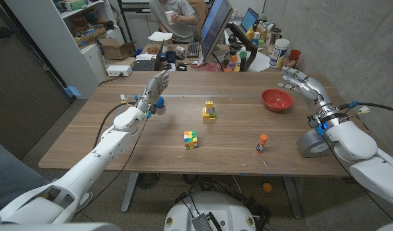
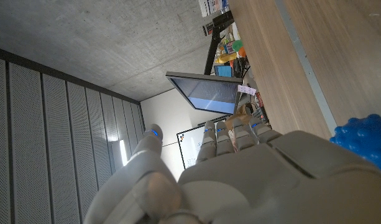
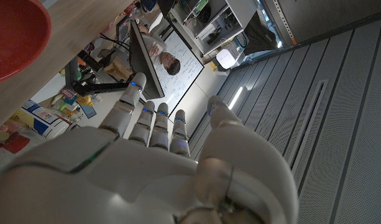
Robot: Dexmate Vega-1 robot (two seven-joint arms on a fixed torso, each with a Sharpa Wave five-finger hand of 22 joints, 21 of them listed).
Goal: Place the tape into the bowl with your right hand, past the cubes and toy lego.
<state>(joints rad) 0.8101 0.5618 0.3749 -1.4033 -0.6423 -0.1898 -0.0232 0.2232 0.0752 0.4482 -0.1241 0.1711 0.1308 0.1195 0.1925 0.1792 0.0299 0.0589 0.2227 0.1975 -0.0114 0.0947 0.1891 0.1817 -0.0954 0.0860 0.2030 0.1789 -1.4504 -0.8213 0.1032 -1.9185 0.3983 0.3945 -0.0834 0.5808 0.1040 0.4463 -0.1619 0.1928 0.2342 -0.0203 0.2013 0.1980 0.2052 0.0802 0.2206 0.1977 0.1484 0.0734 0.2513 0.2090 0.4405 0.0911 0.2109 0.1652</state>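
Head view: grey tape roll lies on wooden counter beside right forearm, ungrasped; right hand hovers near red round bowl, fingers spread, empty. Right wrist view: fingers straight, apart. Judgement: pickup pending; next, reach back to tape.

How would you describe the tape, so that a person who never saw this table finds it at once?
Start from the wooden table and go to its near corner on the robot's right, below the red bowl. There, partly hidden behind the right arm, lies the tape. It is a thick grey ring with an open middle, unlike the small orange-capped glue stick beside it.
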